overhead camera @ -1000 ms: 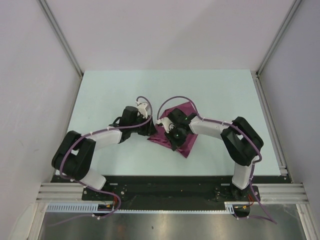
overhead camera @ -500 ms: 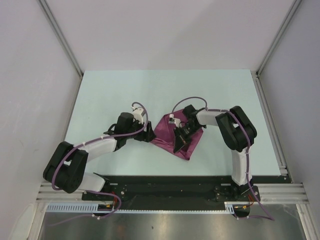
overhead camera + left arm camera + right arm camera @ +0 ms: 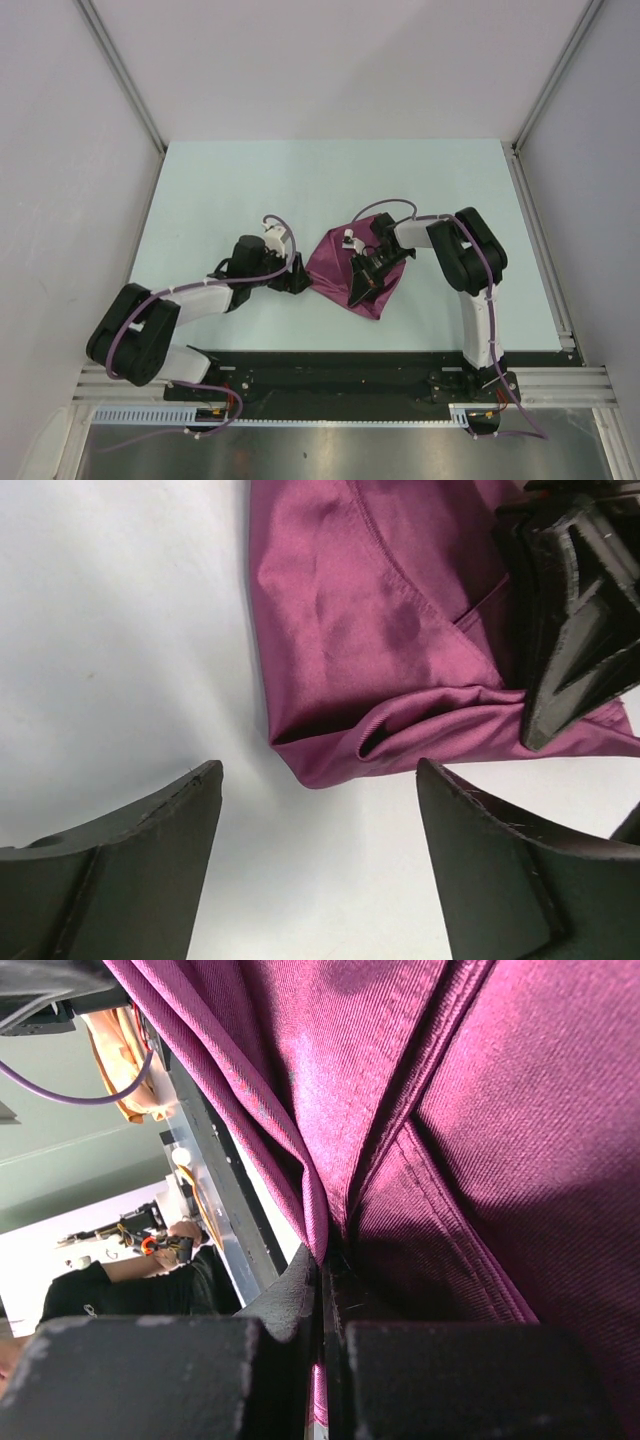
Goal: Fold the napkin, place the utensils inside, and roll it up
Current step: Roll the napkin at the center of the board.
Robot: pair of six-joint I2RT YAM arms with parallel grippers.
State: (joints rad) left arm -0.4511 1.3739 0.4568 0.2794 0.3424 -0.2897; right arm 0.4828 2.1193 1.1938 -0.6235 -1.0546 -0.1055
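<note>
The napkin is plain burgundy cloth with a soft sheen, a stitched hem and a rolled lower edge. Its corner lies just ahead of the left gripper, whose jaws stand wide apart over bare table. The right gripper is clamped on a pleat of it — creased folds fan out from between the closed fingers.

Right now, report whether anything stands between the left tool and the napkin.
Nothing visible does. The left tool stands open facing the napkin, whose folded corner lies right at its fingertips, with only table surface around it. The right tool is shut on the napkin farther along, off to one side of that path.
</note>
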